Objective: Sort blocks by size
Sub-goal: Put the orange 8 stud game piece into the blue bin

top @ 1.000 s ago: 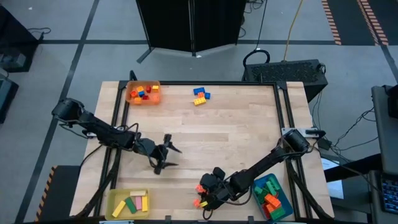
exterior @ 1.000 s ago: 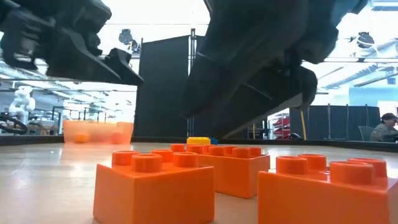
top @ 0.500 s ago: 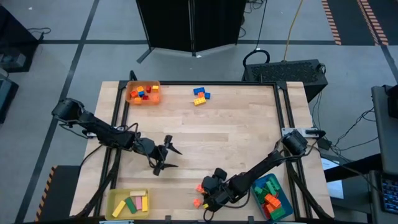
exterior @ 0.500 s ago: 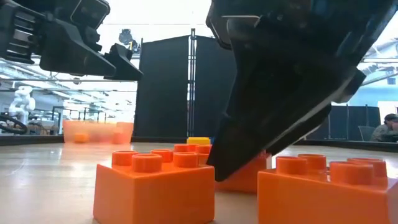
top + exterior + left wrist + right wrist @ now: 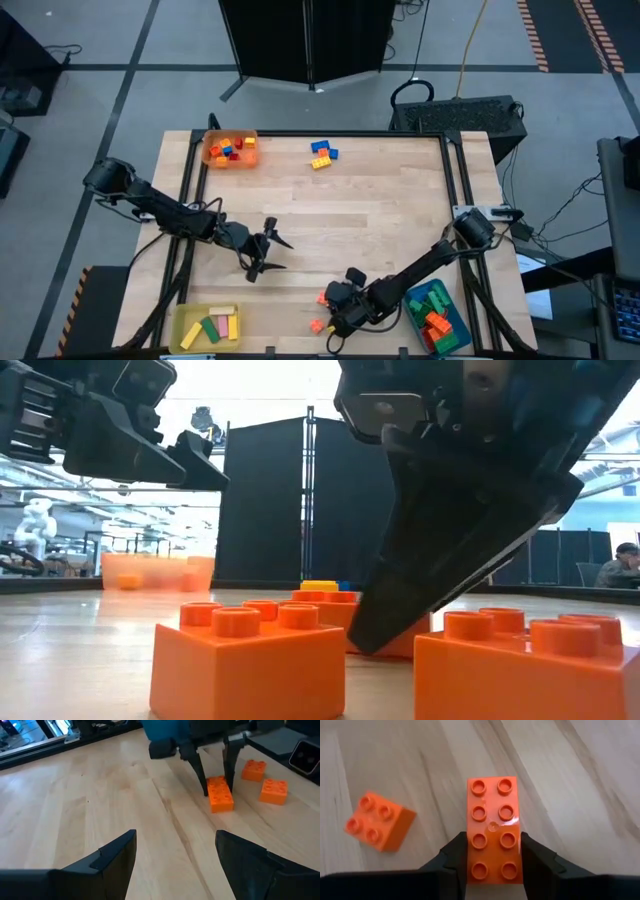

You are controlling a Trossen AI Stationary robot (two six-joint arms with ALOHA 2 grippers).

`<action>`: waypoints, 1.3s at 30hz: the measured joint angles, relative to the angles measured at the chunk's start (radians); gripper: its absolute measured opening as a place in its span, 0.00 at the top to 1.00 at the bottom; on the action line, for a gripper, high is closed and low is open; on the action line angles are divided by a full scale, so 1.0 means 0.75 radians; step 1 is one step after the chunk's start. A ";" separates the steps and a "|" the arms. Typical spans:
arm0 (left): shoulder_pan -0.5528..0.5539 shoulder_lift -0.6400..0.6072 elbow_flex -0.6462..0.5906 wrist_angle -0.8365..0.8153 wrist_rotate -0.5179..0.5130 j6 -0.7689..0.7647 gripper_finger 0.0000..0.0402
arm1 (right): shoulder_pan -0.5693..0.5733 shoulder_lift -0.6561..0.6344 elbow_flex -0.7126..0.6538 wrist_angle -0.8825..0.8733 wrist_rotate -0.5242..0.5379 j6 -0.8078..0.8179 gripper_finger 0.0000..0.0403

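My right gripper [image 5: 333,303] stands low near the table's near edge, its fingers on either side of a long orange eight-stud brick [image 5: 492,832] that lies flat on the table; the brick also shows in the left wrist view [image 5: 220,795]. Small orange four-stud bricks lie beside it, in the right wrist view [image 5: 377,822] and the left wrist view [image 5: 274,790]. My left gripper [image 5: 272,250] hovers open and empty over the table's left middle. Loose blue and yellow bricks [image 5: 322,153] lie at the far middle. My right gripper pinches the long orange brick by its two long sides [image 5: 470,855] between its two fingers, at one end of the brick. The fingers [image 5: 202,780] come from above, slanting down, and lie across the brick. The brick rests flat on the table, studs up.
An orange tray [image 5: 230,150] with small bricks stands at the far left, a yellow tray [image 5: 208,327] with long bars at the near left, and a blue tray [image 5: 435,315] with bricks at the near right. Bare wood lies across the table's middle.
My right gripper has gone down to the table over the long orange brick, and its fingers now reach the tabletop beside the brick. The long orange brick has turned slightly; the other bricks have stayed where they were.
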 joint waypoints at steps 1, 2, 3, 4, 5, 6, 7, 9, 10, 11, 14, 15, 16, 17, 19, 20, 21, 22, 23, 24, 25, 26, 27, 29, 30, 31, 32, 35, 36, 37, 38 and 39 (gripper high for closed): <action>0.000 0.000 0.000 -0.004 0.000 0.011 0.32 | -0.001 -0.009 -0.001 -0.015 -0.009 -0.008 0.71; -0.001 0.000 0.000 -0.011 0.000 0.028 0.32 | 0.000 -0.018 -0.003 -0.025 -0.022 -0.012 0.71; -0.001 0.000 0.000 -0.022 0.001 0.033 0.32 | 0.001 -0.031 -0.003 -0.032 -0.036 -0.014 0.71; -0.001 0.000 0.000 -0.033 0.001 0.035 0.32 | 0.004 -0.048 -0.004 -0.049 -0.044 -0.014 0.71; -0.001 0.000 -0.001 -0.040 0.002 0.036 0.32 | 0.009 -0.068 -0.004 -0.070 -0.047 -0.008 0.71; -0.001 0.000 -0.001 -0.043 0.002 0.037 0.32 | 0.015 -0.092 -0.004 -0.093 -0.046 0.002 0.71; -0.001 0.000 -0.001 -0.043 0.002 0.036 0.32 | 0.022 -0.117 -0.003 -0.123 -0.045 0.014 0.71; -0.001 0.000 -0.001 -0.042 0.003 0.036 0.32 | 0.044 -0.163 -0.003 -0.207 -0.040 0.049 0.71; -0.001 0.000 -0.001 -0.042 0.004 0.036 0.32 | 0.057 -0.182 -0.003 -0.254 -0.044 0.073 0.71; -0.001 0.000 -0.001 -0.042 0.004 0.036 0.32 | 0.071 -0.204 -0.003 -0.295 -0.065 0.102 0.70; -0.001 0.000 -0.001 -0.042 0.005 0.036 0.32 | 0.120 -0.281 -0.003 -0.415 -0.104 0.214 0.70; -0.001 0.000 -0.001 -0.042 0.005 0.036 0.32 | 0.139 -0.309 -0.003 -0.453 -0.105 0.257 0.70; -0.001 0.000 -0.001 -0.040 0.005 0.036 0.32 | 0.159 -0.332 -0.003 -0.495 -0.105 0.303 0.70; -0.001 0.000 -0.001 -0.040 0.006 0.036 0.32 | 0.179 -0.356 -0.003 -0.535 -0.105 0.349 0.70; -0.001 0.000 -0.001 -0.037 0.009 0.036 0.32 | 0.223 -0.402 -0.003 -0.609 -0.106 0.447 0.69; -0.001 0.000 -0.001 -0.036 0.010 0.036 0.32 | 0.245 -0.426 -0.003 -0.649 -0.105 0.502 0.69; -0.001 0.000 -0.001 -0.036 0.010 0.036 0.32 | 0.268 -0.450 -0.003 -0.690 -0.105 0.558 0.69; -0.002 0.000 -0.001 -0.037 0.010 0.036 0.32 | 0.292 -0.471 -0.003 -0.733 -0.105 0.616 0.69; -0.004 0.000 -0.001 -0.037 0.010 0.036 0.32 | 0.315 -0.484 -0.002 -0.772 -0.104 0.678 0.69; -0.003 0.000 -0.001 -0.036 0.010 0.036 0.32 | 0.338 -0.493 -0.002 -0.810 -0.105 0.739 0.69; -0.003 0.000 -0.001 -0.036 0.010 0.036 0.32 | 0.363 -0.499 -0.002 -0.849 -0.106 0.799 0.69; -0.003 0.000 -0.001 -0.037 0.010 0.036 0.32 | 0.386 -0.502 -0.002 -0.887 -0.114 0.859 0.69; -0.004 0.000 -0.001 -0.037 0.010 0.036 0.32 | 0.408 -0.504 -0.002 -0.914 -0.131 0.923 0.69; -0.004 0.000 -0.001 -0.038 0.010 0.036 0.32 | 0.451 -0.504 -0.002 -0.948 -0.176 1.063 0.69; -0.004 0.000 -0.001 -0.040 0.010 0.036 0.32 | 0.473 -0.501 -0.002 -0.957 -0.204 1.132 0.69; -0.004 0.000 -0.001 -0.040 0.010 0.035 0.32 | 0.493 -0.497 -0.002 -0.962 -0.226 1.198 0.69; -0.004 0.000 -0.001 -0.041 0.010 0.035 0.32 | 0.514 -0.493 -0.002 -0.971 -0.236 1.253 0.69; -0.004 0.000 -0.001 -0.041 0.010 0.035 0.32 | 0.569 -0.481 -0.002 -1.010 -0.241 1.378 0.69; -0.004 0.000 -0.001 -0.041 0.011 0.035 0.32 | 0.585 -0.477 -0.002 -1.025 -0.247 1.416 0.69; -0.004 0.000 -0.001 -0.041 0.022 0.034 0.32 | 0.599 -0.474 -0.002 -1.041 -0.252 1.456 0.69; -0.004 0.000 -0.001 -0.041 0.054 0.030 0.32 | 0.611 -0.471 -0.002 -1.055 -0.263 1.498 0.69; -0.004 0.000 -0.001 -0.041 0.099 0.030 0.32 | 0.622 -0.469 -0.002 -1.064 -0.277 1.546 0.69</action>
